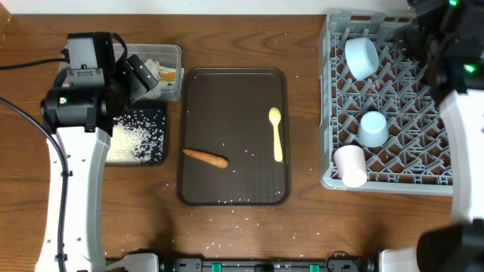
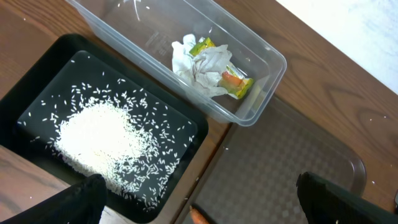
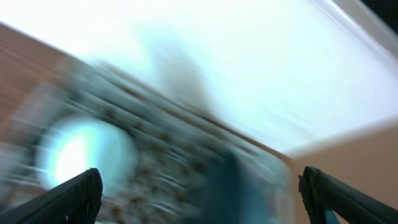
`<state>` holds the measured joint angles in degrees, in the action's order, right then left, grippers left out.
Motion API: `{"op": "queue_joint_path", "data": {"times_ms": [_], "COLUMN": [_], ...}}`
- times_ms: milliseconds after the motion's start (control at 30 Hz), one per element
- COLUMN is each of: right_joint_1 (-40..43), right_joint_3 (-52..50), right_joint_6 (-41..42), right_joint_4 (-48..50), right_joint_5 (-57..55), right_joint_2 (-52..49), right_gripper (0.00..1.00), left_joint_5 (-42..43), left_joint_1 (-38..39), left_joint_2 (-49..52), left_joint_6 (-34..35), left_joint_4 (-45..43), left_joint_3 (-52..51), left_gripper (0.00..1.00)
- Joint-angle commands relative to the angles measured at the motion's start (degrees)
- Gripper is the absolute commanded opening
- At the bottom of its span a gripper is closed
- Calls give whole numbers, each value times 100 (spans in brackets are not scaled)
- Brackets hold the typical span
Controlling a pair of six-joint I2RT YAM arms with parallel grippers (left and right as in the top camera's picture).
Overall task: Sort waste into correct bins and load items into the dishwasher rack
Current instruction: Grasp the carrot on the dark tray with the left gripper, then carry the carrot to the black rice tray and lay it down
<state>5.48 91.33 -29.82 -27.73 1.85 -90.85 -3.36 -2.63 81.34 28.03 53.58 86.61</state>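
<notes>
The grey dishwasher rack (image 1: 393, 177) on the right holds a white bowl (image 1: 361, 57), a light-blue cup (image 1: 373, 128) and a pink cup (image 1: 350, 165). My right gripper (image 3: 202, 196) is open above the rack. Its view is badly blurred, showing a pale round shape (image 3: 81, 155) and a dark-blue blur. A carrot (image 1: 206, 157) and a yellow spoon (image 1: 276, 134) lie on the brown serving tray (image 1: 234, 98). My left gripper (image 2: 202, 194) hangs open and empty over the black tray (image 2: 37, 87) of rice (image 2: 99, 137). Beside it, the clear tub (image 2: 264, 93) holds paper wads (image 2: 199, 65) and a wrapper (image 2: 235, 81).
Loose rice grains are scattered on the wooden table (image 1: 302, 234) around and in front of the serving tray. The left arm (image 1: 76, 151) stretches along the table's left side, and the right arm (image 1: 446, 60) covers the rack's far right corner.
</notes>
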Motion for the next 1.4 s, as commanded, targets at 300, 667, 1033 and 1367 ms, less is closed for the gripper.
{"op": "queue_joint_path", "data": {"times_ms": [300, 667, 1033, 1367], "right_joint_1": [-649, -734, -739, -739], "right_joint_3": [-44, -48, -48, -76], "right_joint_6": [2474, 2463, 2507, 2505], "right_joint_4": [-1132, -1967, -2159, -2315], "right_joint_5": [4111, 2922, 2920, 2896], "right_joint_2": [162, 162, 162, 162], "right_gripper": [99, 99, 99, 99], "left_joint_5": [15, 951, 92, 120], "left_joint_1": [-20, 592, 2157, 2426], "left_joint_2": [42, 354, 1775, 2756], "left_joint_6": [310, 2452, 4540, 4623], "left_joint_4": [-50, 417, -155, -328], "left_joint_3": [-13, -772, -1521, -1526], "left_gripper": [99, 74, 73, 64]}}
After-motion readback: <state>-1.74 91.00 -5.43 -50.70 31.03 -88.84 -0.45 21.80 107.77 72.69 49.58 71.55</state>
